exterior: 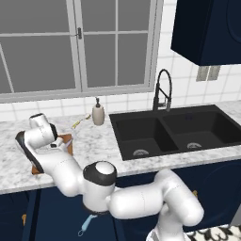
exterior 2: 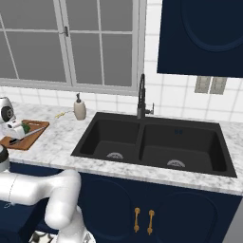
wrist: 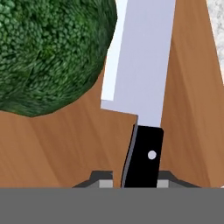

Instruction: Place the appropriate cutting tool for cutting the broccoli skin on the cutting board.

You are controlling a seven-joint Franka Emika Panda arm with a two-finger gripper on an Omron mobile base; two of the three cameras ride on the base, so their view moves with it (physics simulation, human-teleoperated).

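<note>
Hand view: the slim black-handled, silver-bladed knife (wrist: 142, 87) lies over the reddish-brown wooden cutting board (wrist: 65, 144) beside the dark green broccoli (wrist: 48, 48); the hand (wrist: 131, 183) clamps its handle. Letting go remains.

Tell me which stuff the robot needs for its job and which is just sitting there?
Needed:
- black-handled silver knife, in the shut gripper
- dark green round broccoli
- reddish-brown wooden cutting board

Just sitting there:
- beige soap bottle
- black double sink
- black tap
- light blue peeler
</note>
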